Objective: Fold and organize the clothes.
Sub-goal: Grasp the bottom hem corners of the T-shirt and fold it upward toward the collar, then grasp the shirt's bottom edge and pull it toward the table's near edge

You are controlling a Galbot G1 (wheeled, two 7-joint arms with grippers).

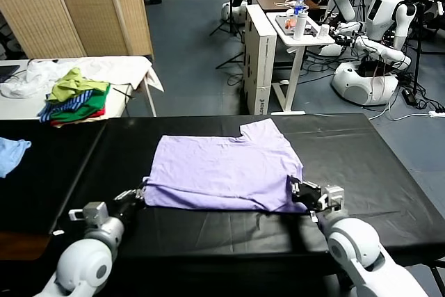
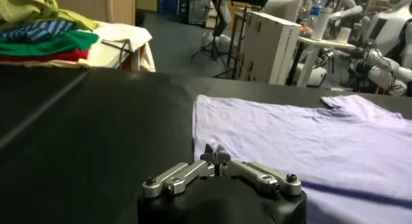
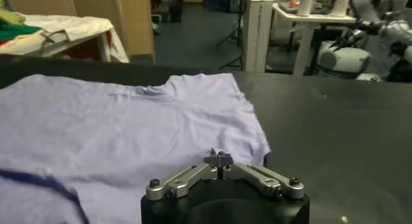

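The lilac T-shirt lies at the centre of the black table, already doubled over once into a flat panel with a sleeve jutting toward 1 o'clock. At its 8 o'clock corner the left gripper is clamped on the near hem; at 4 o'clock the right gripper pinches the opposite near corner. By my judgement the job is about halfway: further folds and putting the shirt away remain.

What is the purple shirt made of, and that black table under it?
The lilac T-shirt looks like thin, soft cloth, probably cotton knit: it lies limp with small wrinkles. The black table top looks matte and smooth, maybe a mat or painted board; its dull sheen leaves that open.
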